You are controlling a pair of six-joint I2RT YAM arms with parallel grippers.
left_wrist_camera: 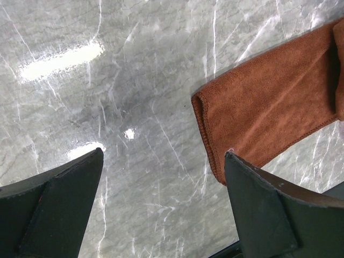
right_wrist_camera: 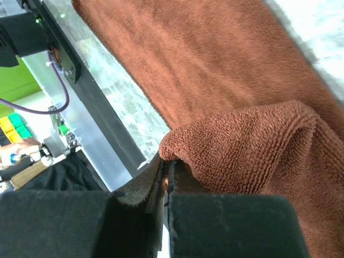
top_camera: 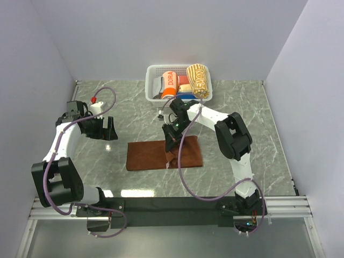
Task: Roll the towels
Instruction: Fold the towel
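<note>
Right end effector (right_wrist_camera: pixel 166 180) is clamping tight on a raised fold of the rust-brown towel (right_wrist_camera: pixel 226 70), which is fuzzy terry and otherwise lying flat mid-table (top_camera: pixel 258 123). Left end effector (left_wrist_camera: pixel 164 156) is hanging with fingers wide apart over bare marble, near that towel's left end. Counting at least three towels: this one, plus one cream-yellow towel (top_camera: pixel 198 79) with orange lettering and an orange one lettered DORA, sitting rolled in the white basket (top_camera: pixel 152 70) at the back.
</note>
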